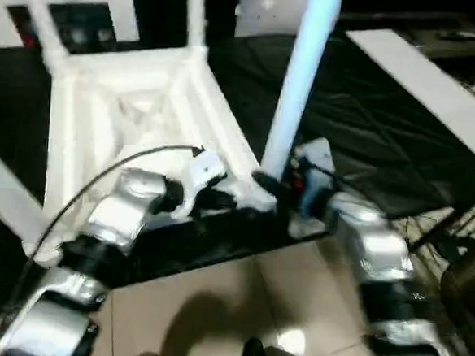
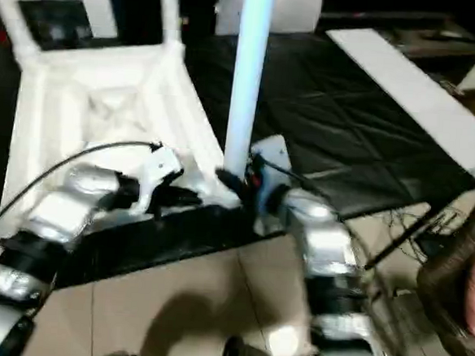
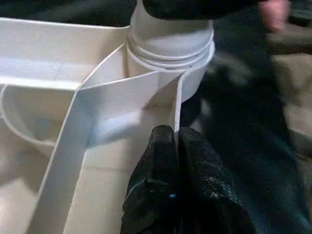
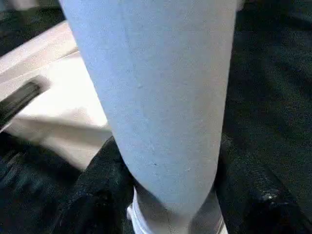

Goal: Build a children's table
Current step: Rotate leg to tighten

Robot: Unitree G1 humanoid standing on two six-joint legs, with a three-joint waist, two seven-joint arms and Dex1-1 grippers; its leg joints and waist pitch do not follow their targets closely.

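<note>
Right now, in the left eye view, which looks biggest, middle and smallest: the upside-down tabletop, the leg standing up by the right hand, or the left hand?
1. Tabletop, biggest by far.
2. Leg, long but thin.
3. Left hand, smallest, pinched on the tabletop's rim.
The leg stands nearer the camera than most of the tabletop, so it may look larger than it is.

A: what's the table top [image 1: 128, 113] sitting on?
B: it's lying upside down on a black mat [image 1: 363, 130], which is covering a raised table; a white board [image 1: 424, 77] is resting on the mat's far right side

white table top [image 1: 137, 98], black mat [image 1: 362, 146]
</note>
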